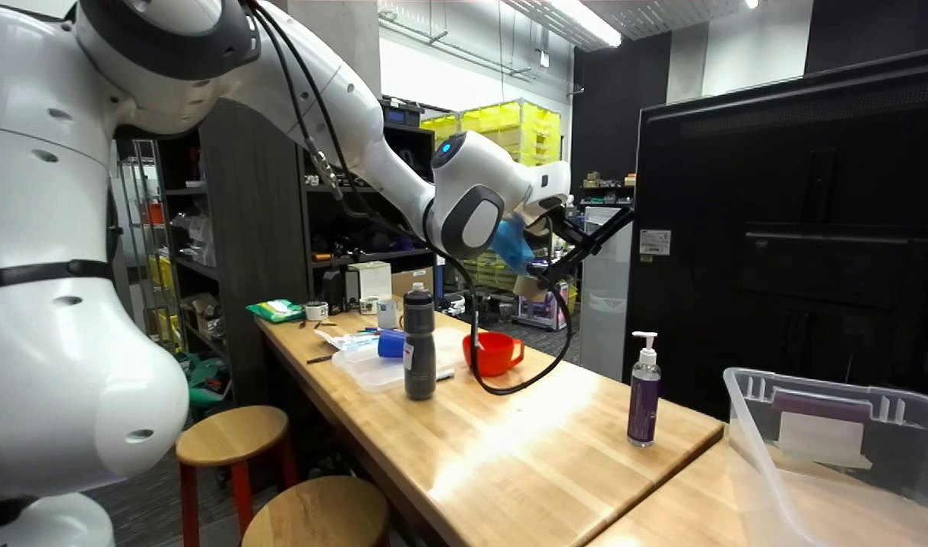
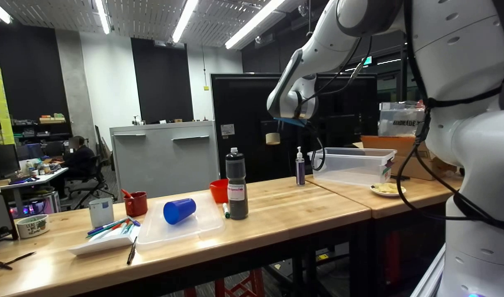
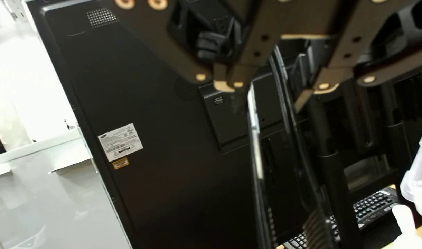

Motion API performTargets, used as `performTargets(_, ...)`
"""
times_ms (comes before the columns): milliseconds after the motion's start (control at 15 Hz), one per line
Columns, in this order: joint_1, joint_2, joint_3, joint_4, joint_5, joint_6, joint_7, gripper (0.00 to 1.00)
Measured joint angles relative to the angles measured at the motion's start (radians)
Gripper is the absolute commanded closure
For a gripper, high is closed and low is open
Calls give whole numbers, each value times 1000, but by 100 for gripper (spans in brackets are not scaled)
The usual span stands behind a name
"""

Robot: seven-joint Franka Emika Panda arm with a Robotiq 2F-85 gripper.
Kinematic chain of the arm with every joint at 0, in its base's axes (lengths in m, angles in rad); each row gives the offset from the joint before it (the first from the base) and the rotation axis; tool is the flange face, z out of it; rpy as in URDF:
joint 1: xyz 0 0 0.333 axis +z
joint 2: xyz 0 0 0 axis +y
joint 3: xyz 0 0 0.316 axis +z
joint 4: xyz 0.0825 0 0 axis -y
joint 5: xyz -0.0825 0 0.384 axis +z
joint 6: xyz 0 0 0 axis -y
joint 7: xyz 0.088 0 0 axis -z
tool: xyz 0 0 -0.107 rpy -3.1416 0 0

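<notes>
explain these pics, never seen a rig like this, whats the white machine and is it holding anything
The white machine is a robot arm ending in dark jaws. Two pictures come from cameras standing apart from it; the third comes from one mounted near the jaws, which loom at its top. Things on the wooden table include a gray bottle, a bright red cup and a pump bottle; a blue cup lies sideways on a translucent plastic lid or tray. The jaws look shut on a long dark object with shiny edges; I can't tell what it is.
</notes>
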Motion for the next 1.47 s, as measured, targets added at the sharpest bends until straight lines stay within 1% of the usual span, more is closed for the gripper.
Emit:
performTargets(267,-60,-24,29,28,0,-11,12,92)
performTargets(533,-88,-44,47,50,0,-12,18,92)
performTargets(600,-90,-48,50,53,0,-12,18,69)
performTargets(1133,-89,-53,50,50,0,-12,18,69)
performTargets(1200,-89,-53,50,50,0,-12,18,92)
performTargets(1267,-89,-53,50,50,0,-12,18,86)
performTargets(1333,-89,-53,50,49,0,-12,18,66)
performTargets(1400,-89,-54,50,48,0,-12,18,62)
performTargets(1467,-89,-55,50,47,0,-12,18,73)
